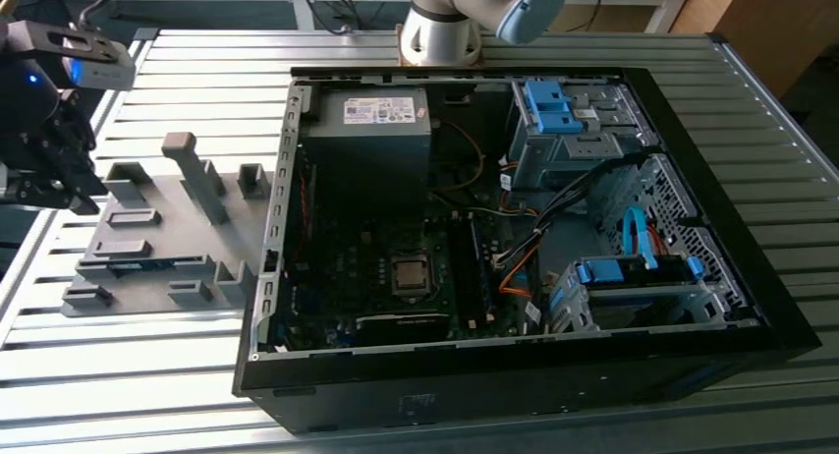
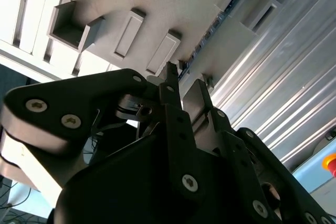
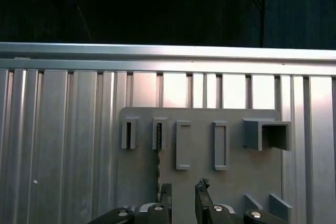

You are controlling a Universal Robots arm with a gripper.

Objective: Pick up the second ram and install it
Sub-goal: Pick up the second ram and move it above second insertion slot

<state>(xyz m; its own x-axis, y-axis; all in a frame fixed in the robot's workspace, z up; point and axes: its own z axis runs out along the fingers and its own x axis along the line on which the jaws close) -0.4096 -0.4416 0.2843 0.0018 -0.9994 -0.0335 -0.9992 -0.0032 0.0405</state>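
Grey plastic holder tray at nine o'clock from the open computer case in the exterior view, gripper hovering at the tray's ten o'clock. In the second wrist view, fingers spread, clasping nothing; second ram edge-on in a tray slot. In the first wrist view, ram slotted just beside one finger.

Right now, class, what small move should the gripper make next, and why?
Probably lower and centre over the second ram: it stands on edge in the grey tray, and the open gripper hangs above it, holding nothing.
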